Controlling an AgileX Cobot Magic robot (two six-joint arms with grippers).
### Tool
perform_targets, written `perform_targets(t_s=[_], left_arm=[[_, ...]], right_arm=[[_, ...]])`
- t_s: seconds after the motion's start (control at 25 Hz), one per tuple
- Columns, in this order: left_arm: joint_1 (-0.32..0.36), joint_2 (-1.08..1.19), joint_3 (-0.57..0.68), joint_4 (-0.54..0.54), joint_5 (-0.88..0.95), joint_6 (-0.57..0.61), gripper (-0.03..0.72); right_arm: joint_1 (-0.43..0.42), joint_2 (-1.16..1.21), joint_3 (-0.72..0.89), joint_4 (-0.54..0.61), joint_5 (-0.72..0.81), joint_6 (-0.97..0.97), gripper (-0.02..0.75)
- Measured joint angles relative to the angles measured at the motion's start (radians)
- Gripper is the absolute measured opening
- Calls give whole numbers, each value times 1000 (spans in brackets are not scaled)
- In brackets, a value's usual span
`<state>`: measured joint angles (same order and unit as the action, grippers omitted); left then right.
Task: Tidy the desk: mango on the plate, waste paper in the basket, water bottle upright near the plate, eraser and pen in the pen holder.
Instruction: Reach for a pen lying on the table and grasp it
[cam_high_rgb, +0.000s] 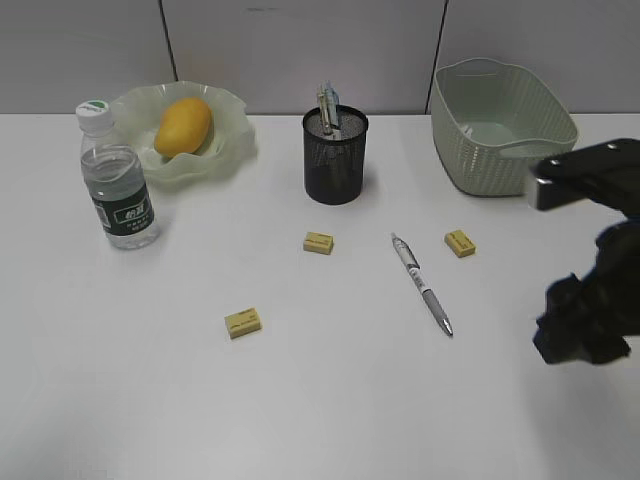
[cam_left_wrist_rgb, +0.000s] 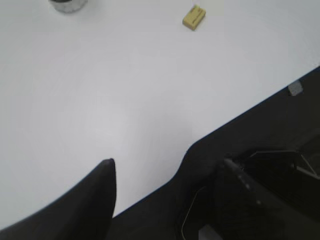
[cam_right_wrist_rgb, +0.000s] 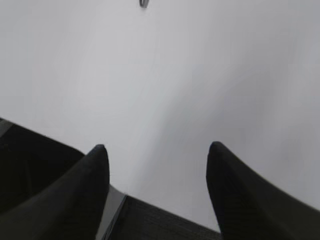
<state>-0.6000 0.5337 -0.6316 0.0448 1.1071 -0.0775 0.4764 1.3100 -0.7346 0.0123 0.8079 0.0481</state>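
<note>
- Done so far, I judge: mango (cam_high_rgb: 183, 125) sits in plate (cam_high_rgb: 232, 140); bottle (cam_high_rgb: 117, 180) upright just left of plate; a pen or two already stand in holder (cam_high_rgb: 335, 155).
- No waste paper visible anywhere; basket (cam_high_rgb: 500, 125), far right of holder, looks empty.
- Left to do: pen (cam_high_rgb: 422, 284) lying front-right of holder; 3 erasers: one (cam_high_rgb: 318, 242) just in front of holder, one (cam_high_rgb: 460, 243) to holder's right, one (cam_high_rgb: 243, 322) front-left.
- My left fingers (cam_left_wrist_rgb: 165, 175): apart, empty, over bare tabletop (cam_high_rgb: 330, 400) edge.
- My right fingers (cam_right_wrist_rgb: 157, 155): apart, empty, w/ pen tip ahead.
- Next, prob: right goes fwd to pen, aligns across barrel, closes.
- Writing: bottle label has white marks, too small to read; eraser print unreadable.
</note>
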Motion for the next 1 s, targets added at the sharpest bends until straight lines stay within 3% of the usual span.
perform_targets(t_s=[0.36,0.68,1.0], left_arm=[[0,-289,83,-26,-4,0,484],[0,-295,89,-28,-8,0,468],[0,-295,89,-29,-10,0,467]], right_arm=[[0,359,-360,-1,65,-13,490],[0,642,-603,12,148,-55,490],[0,808,-737,20,156,-59,490]])
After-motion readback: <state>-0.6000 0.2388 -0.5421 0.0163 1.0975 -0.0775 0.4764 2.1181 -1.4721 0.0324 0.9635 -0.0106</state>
